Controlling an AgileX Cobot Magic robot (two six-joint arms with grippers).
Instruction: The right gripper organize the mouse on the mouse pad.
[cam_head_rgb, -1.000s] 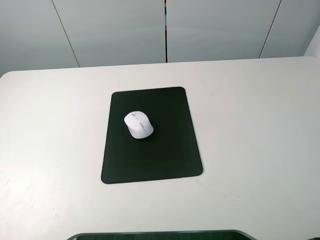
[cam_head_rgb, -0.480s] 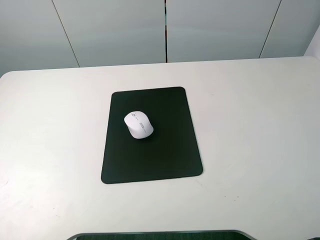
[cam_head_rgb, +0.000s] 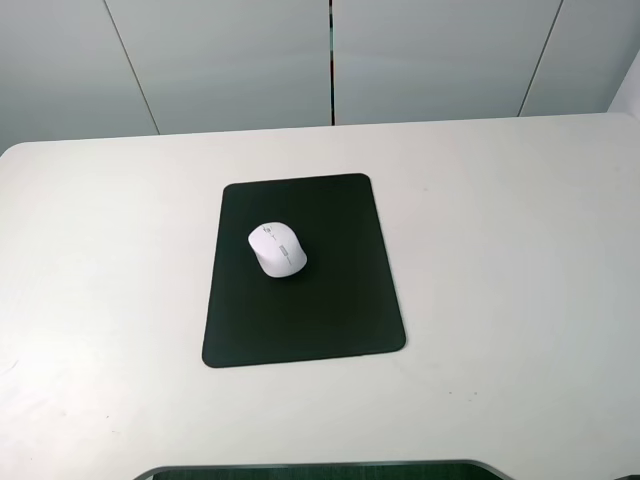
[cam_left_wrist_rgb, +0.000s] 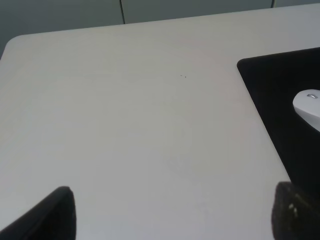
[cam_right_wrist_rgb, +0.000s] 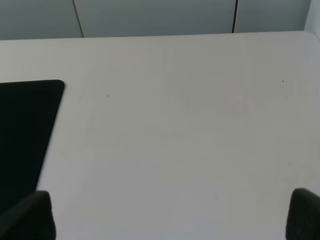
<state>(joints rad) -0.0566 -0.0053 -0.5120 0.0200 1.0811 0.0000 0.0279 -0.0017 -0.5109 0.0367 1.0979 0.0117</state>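
The white mouse (cam_head_rgb: 277, 248) lies on the upper left part of the black mouse pad (cam_head_rgb: 320, 310) in the middle of the white table. The mouse's edge (cam_left_wrist_rgb: 308, 106) and the pad (cam_left_wrist_rgb: 285, 95) also show in the left wrist view. The pad's corner (cam_right_wrist_rgb: 25, 120) shows in the right wrist view. My right gripper (cam_right_wrist_rgb: 170, 220) has its fingertips (cam_right_wrist_rgb: 30, 215) wide apart, empty, over bare table to the right of the pad. My left gripper (cam_left_wrist_rgb: 170, 220) is also open and empty, left of the pad. Neither arm shows in the high view.
The white table (cam_head_rgb: 500, 250) has a rounded far left corner and a straight far edge. Grey wall panels (cam_head_rgb: 330, 60) stand behind it. A dark curved edge (cam_head_rgb: 320, 470) shows at the near side of the table.
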